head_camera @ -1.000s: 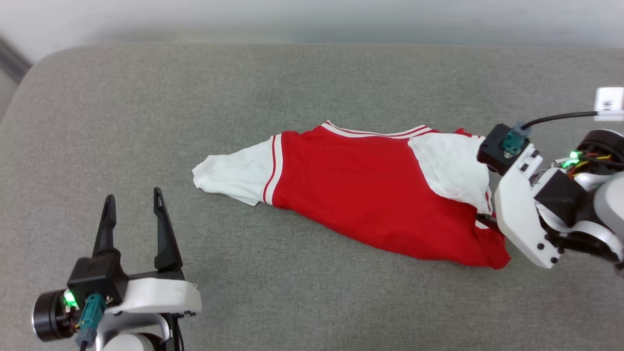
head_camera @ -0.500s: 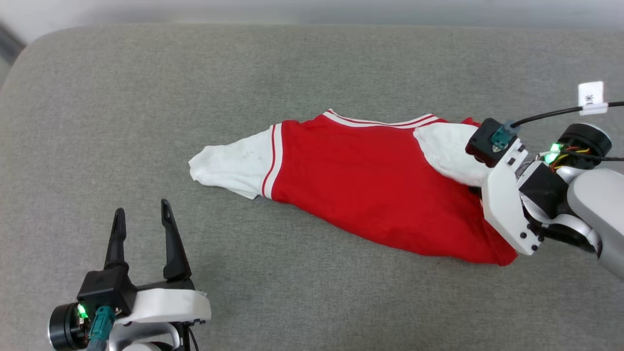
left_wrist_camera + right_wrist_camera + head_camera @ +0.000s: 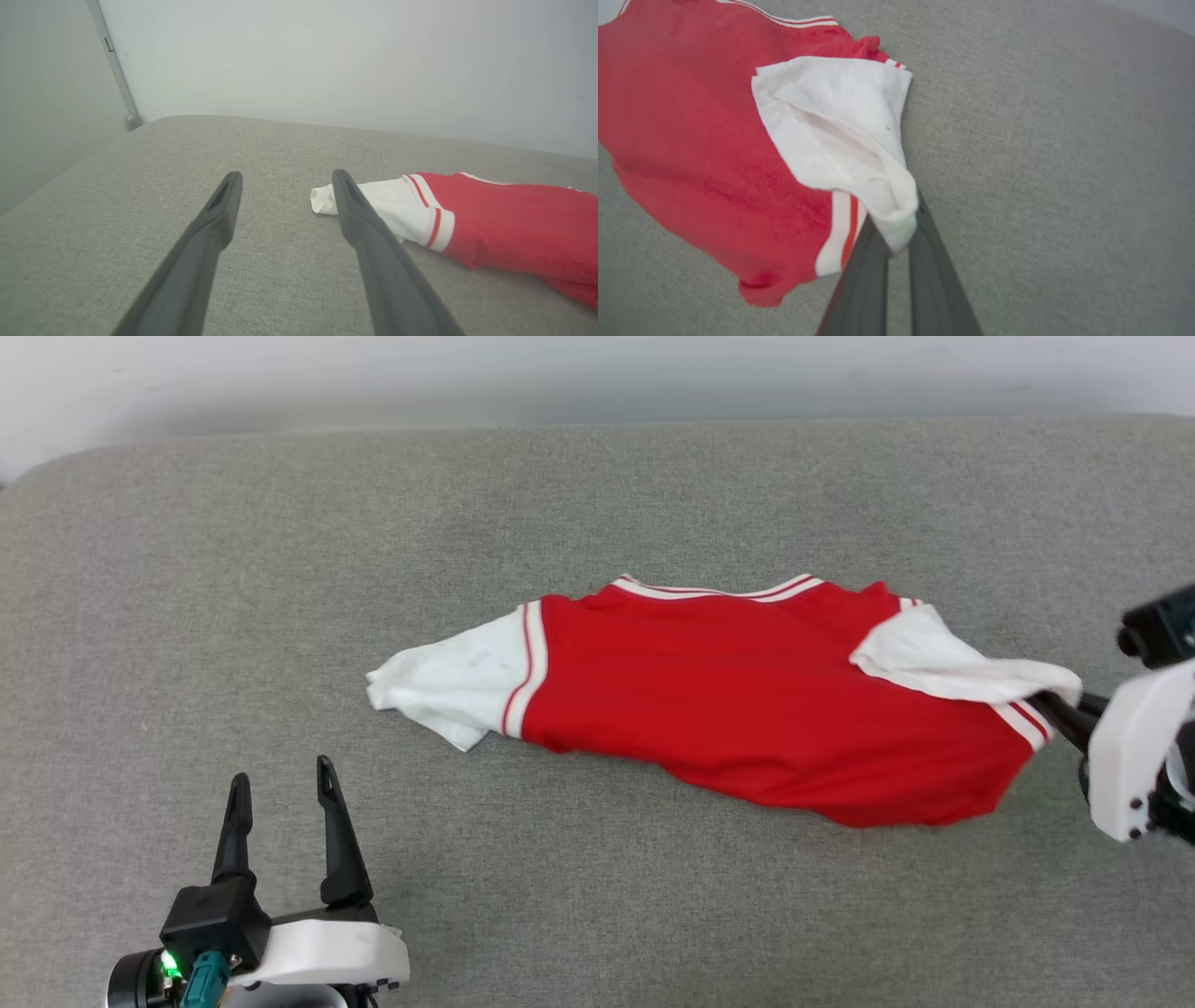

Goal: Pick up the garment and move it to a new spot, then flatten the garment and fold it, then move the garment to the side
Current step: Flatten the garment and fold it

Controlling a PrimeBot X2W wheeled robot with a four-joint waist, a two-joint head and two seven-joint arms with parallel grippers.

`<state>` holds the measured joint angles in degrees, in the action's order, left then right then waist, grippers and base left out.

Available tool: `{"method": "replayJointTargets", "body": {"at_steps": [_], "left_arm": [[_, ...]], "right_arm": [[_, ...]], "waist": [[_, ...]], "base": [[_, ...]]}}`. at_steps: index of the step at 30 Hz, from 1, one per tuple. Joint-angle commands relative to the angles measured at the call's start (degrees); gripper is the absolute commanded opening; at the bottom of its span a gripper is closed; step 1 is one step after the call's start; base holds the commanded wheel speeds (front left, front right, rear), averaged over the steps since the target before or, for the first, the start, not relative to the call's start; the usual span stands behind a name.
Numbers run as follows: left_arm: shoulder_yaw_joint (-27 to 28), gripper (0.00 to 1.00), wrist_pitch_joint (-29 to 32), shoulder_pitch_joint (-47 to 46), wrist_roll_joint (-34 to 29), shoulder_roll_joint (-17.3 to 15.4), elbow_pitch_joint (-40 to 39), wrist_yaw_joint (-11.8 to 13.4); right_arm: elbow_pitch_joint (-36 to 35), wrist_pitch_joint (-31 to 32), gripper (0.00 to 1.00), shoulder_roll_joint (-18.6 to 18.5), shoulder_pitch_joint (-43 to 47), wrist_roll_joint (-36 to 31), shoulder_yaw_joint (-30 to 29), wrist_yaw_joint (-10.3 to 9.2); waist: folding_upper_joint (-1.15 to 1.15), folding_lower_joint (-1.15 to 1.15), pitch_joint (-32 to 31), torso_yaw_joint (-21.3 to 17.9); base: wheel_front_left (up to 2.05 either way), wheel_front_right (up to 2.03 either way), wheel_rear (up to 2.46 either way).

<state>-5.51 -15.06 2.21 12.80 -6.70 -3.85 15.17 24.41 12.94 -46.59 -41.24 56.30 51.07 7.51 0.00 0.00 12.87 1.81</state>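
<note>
Pinching the cuff of one white sleeve, my right gripper works at the right edge of the head view, its two dark fingers pressed together on the cloth. The right wrist view shows the cuff bunched between them. The garment, a red T-shirt, lies near the middle of the grey cushion, stretched left to right, with its striped collar trim on the far side, toward the pale wall. The gripped sleeve is drawn out to the right across the red body. The other sleeve lies flat at the shirt's left end.

My left gripper sits at the lower left with its jaws spread wide over bare fabric, near that left sleeve but apart from it. Open cushion runs all around the shirt: a broad stretch to the left, a band on the far side up to the wall, and another along the near side. The cushion's far-left corner is rounded.
</note>
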Motion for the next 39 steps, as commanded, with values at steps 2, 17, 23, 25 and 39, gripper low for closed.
{"method": "replayJointTargets", "body": {"at_steps": [2, 17, 23, 25, 39], "left_arm": [[0.44, 1.0, -0.15, 0.72, -0.62, 0.52, 0.21, -0.57], [2.46, 1.0, -0.16, 1.17, -2.61, 2.91, 2.79, -3.48], [3.23, 1.0, -0.16, 2.6, -3.12, 3.29, 2.88, -3.54], [3.31, 1.0, -0.16, 3.04, -3.27, 3.39, 2.62, -3.49], [1.83, 1.0, -0.16, 2.21, -6.25, 3.72, 0.52, -4.07]], "right_arm": [[2.03, -1.56, 0.0, 0.48, 3.17, 0.82, -1.93, -0.04], [12.43, -9.64, 1.0, 5.62, 12.78, -3.34, -11.17, -0.04], [4.58, -10.7, 1.0, 3.03, 15.63, -8.09, -14.87, -0.04], [0.17, -9.54, 1.0, 1.68, 16.95, -9.77, -16.96, -0.04], [-25.91, 22.15, 1.0, -6.64, 12.32, -14.07, -23.81, -0.04]], "waist": [[0.0, 0.0, 0.19, -0.09], [0.0, 0.0, -0.88, -0.52], [0.0, 0.0, -3.09, -1.44], [0.0, 0.0, -3.64, -1.77], [0.0, 0.0, -2.28, -0.77]], "base": [[0.0, 0.0, 0.0], [0.0, 0.0, 0.0], [0.0, 0.0, 0.0], [0.0, 0.0, 0.0], [0.0, 0.0, 0.0]]}}
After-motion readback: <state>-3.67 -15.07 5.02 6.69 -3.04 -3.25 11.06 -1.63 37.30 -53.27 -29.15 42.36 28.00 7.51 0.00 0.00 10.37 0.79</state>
